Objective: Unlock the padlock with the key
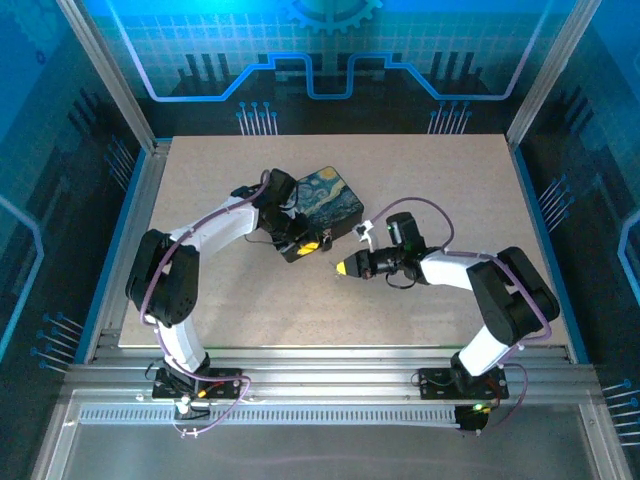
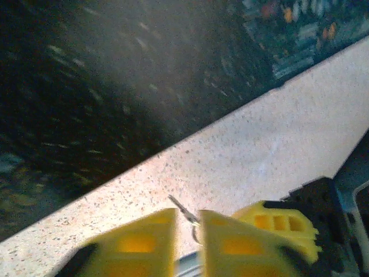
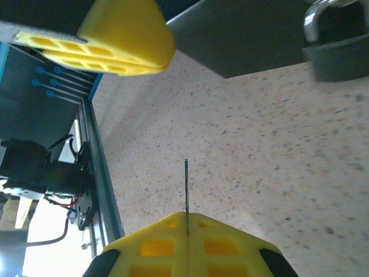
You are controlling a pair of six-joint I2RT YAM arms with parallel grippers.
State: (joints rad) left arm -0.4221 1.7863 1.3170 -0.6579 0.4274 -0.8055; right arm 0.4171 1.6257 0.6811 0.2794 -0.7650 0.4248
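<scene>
The padlock (image 3: 337,52) has a dark grey squarish body with a thick silvery shackle (image 3: 310,23) arching out of its top. It sits against the middle of the box's (image 3: 248,34) dark side wall. It is blurred, so whether the shackle is latched cannot be told. The key (image 3: 186,190) is a thin dark blade seen edge-on, pinched at its base between the right gripper's (image 3: 187,218) yellow fingertips. It points toward the box wall, its tip well short of both box and padlock.
</scene>
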